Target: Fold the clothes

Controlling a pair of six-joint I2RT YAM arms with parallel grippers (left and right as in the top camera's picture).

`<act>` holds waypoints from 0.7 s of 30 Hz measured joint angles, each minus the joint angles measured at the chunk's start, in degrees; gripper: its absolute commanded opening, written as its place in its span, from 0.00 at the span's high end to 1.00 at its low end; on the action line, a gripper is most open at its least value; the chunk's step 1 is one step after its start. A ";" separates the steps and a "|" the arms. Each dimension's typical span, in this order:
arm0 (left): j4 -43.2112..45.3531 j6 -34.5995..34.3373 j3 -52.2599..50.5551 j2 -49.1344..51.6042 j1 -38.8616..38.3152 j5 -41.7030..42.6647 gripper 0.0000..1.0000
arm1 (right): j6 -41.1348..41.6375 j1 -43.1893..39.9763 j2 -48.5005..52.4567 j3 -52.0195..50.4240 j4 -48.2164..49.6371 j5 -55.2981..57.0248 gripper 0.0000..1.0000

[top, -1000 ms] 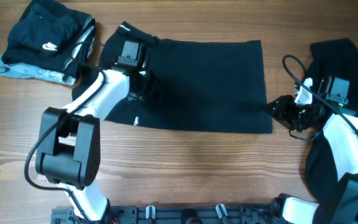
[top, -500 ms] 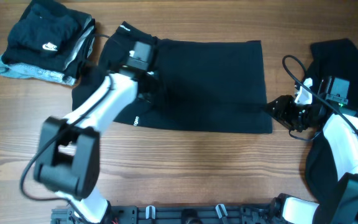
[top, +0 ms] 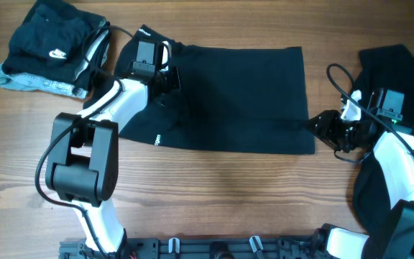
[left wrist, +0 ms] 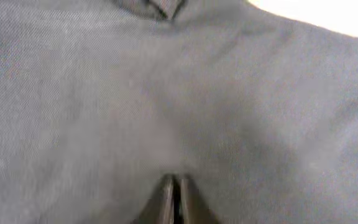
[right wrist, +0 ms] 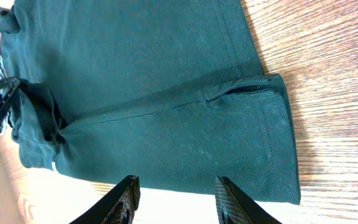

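From overhead, the spread garment [top: 228,93] lies flat and black across the middle of the wooden table [top: 228,194], with a tiny white label [top: 158,139] near its lower left edge. The left gripper [top: 165,79] sits on the garment's upper left part, dark against dark cloth, so this view does not show how its jaws stand. The right gripper [top: 316,128] is at the garment's lower right corner, just at the hem. At the table's upper left a folded stack [top: 52,47] rests well apart from the right arm; its top piece is black with a white swoosh, and a grey-blue piece [top: 27,80] shows at the bottom. Another black garment [top: 397,65] lies at the right edge, partly under the right arm. In the left wrist view the left gripper [left wrist: 173,186] has its fingers [left wrist: 165,202] nearly together with a narrow gap, their tips down against the spread garment [left wrist: 166,93], which fills the frame; whether any cloth is pinched between them cannot be told. In the right wrist view the right gripper [right wrist: 176,183] has its fingers [right wrist: 124,199] standing apart with nothing between them, poised over the corner of the spread garment [right wrist: 154,93], where a folded hem and a seam run toward the bare table [right wrist: 328,93].
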 measured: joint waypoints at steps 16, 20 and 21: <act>-23.56 0.11 1.20 -11.78 -4.26 3.19 0.96 | 0.02 0.00 0.00 0.00 -0.39 0.00 0.56; -19.26 -1.25 -3.13 -2.84 -9.84 3.23 0.96 | 0.00 0.00 0.00 0.00 -0.46 0.00 0.56; -18.21 -1.70 -3.13 -1.92 -10.36 3.41 0.96 | 0.00 0.00 0.00 0.00 -0.37 0.00 0.56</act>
